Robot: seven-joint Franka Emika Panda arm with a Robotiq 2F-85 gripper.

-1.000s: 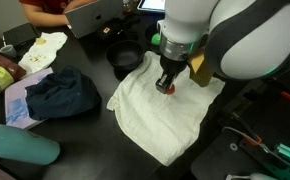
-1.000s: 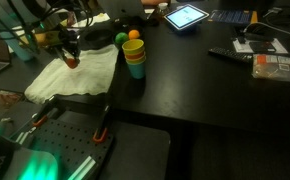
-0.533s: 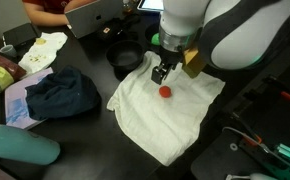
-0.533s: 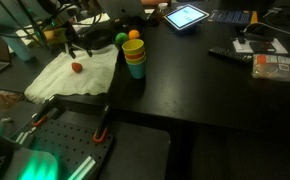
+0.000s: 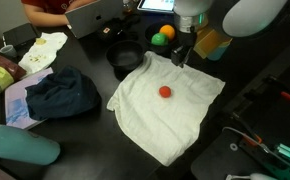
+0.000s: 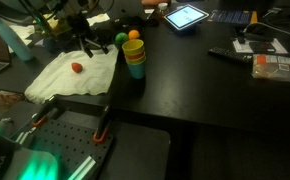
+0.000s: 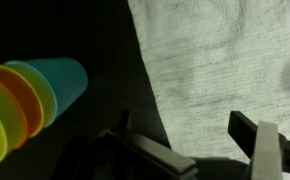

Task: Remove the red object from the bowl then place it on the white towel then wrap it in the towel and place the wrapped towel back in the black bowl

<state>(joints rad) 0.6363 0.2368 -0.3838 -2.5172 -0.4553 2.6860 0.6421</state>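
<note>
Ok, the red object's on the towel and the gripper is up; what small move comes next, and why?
Probably lower to an edge of the white towel and pinch it, ready to fold it over. The red object lies uncovered on the flat towel, and the gripper hovers open and empty, so wrapping is the step not yet begun.

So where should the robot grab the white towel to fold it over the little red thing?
Probably the loose corner farthest from the black bowl, coming straight down. The white towel lies flat and thin, so an edge is all the pincer can pinch.
</note>
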